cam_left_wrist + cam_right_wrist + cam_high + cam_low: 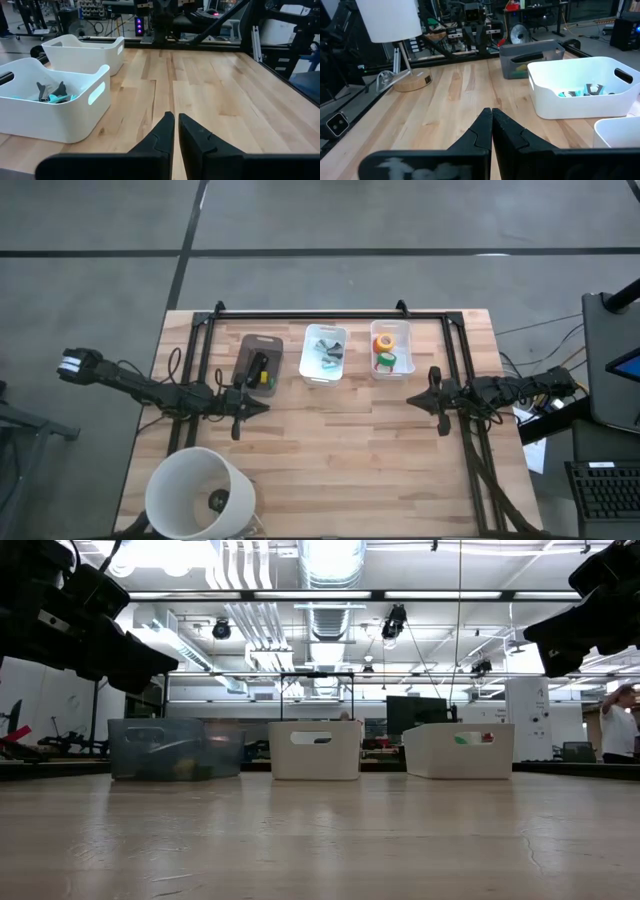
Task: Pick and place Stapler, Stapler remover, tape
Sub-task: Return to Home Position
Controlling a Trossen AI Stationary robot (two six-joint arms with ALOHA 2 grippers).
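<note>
Wooden table (350,450) — three bins (325,328), lamp (195,492)

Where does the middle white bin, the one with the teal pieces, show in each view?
High view: the middle white bin sits centre of the three-bin row.
Low view: dead centre.
Left wrist view: the nearest bin.
Right wrist view: between the dark bin and the other white bin.
Shared landmark: that other white bin, beside it in every view.

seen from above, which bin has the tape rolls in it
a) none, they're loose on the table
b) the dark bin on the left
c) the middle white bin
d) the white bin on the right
d: in the high view the orange, green and red tape rolls lie inside the right-hand white bin.
</note>
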